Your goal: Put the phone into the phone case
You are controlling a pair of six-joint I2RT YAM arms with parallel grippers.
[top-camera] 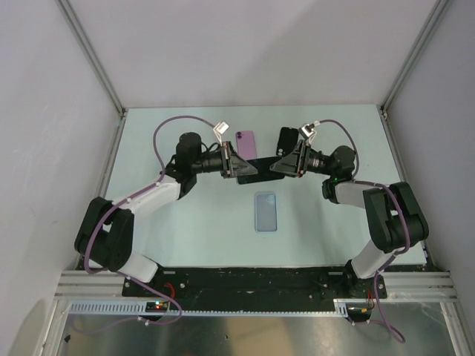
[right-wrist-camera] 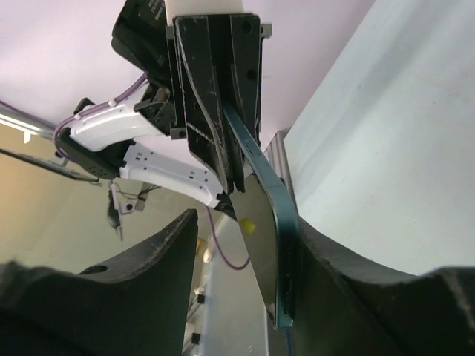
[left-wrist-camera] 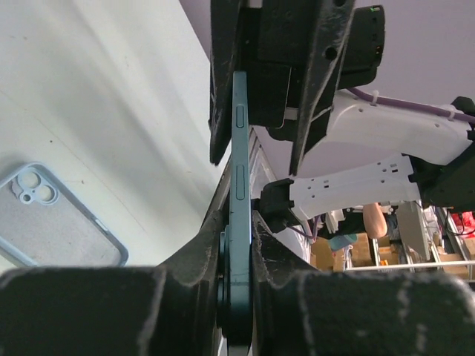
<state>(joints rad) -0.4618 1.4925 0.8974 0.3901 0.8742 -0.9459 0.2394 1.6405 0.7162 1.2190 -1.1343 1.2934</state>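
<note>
A dark teal phone (top-camera: 257, 170) is held flat above the table between my two grippers, which face each other. My left gripper (top-camera: 243, 169) is shut on one end of it; in the left wrist view both pads press the phone (left-wrist-camera: 240, 185) at the bottom. My right gripper (top-camera: 276, 167) is around the other end, jaws apart. In the right wrist view the phone (right-wrist-camera: 276, 245) rests against the right finger (right-wrist-camera: 334, 289), with a wide gap to the left finger (right-wrist-camera: 159, 274). The light blue phone case (top-camera: 265, 212) lies flat on the table below, inside up (left-wrist-camera: 59, 222).
A purple phone (top-camera: 246, 141) and a black case (top-camera: 285, 139) lie on the table behind the grippers. Grey walls with metal rails enclose the table on three sides. Purple cables loop over both arms.
</note>
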